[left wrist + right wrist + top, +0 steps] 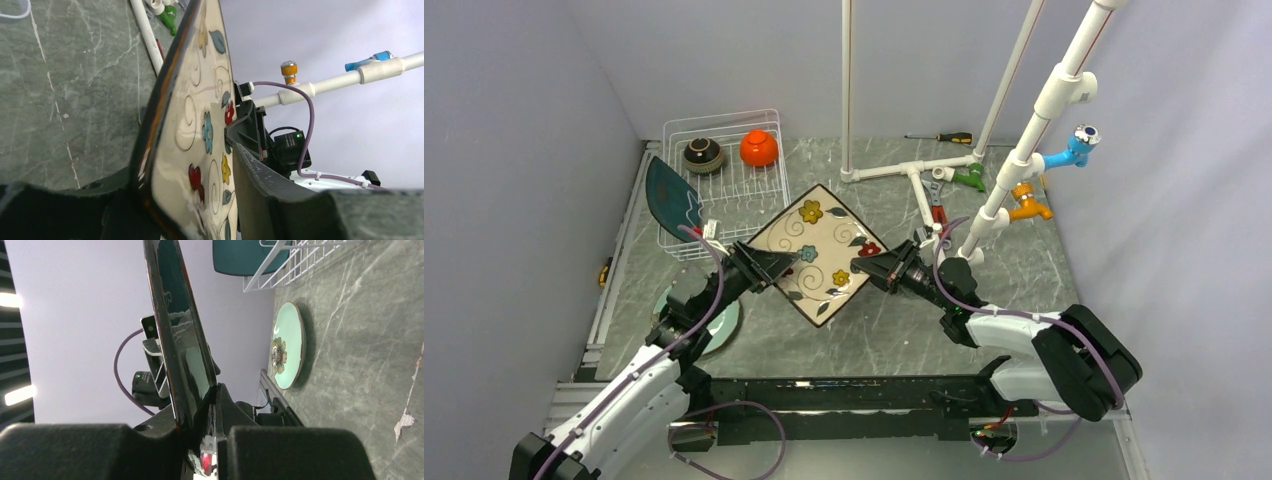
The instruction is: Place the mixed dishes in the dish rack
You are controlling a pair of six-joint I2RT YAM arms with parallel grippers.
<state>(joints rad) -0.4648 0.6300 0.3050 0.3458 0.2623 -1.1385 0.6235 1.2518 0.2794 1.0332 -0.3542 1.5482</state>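
While both arms reach toward the middle of the counter (884,335), the brown square floral plate (819,250) hangs between them, turned so its corners point left, right, near and far. The left tool (774,268) is closing on the plate's left corner (the left wrist view shows the rim between its fingers), and the right tool (866,268) is closed on the right corner. The plate looks lifted off the counter, patterned face up.

At the far left sits the dish rack (754,200), with the dark brown bowl (703,153) and the orange bowl (759,148) side by side at its far end. The dark teal plate (671,195) stands on edge at the rack's left side; whether it is inside the wires I cannot tell. The pale green plate (721,325) lies flat on the counter, near and left, partly hidden by the left arm.
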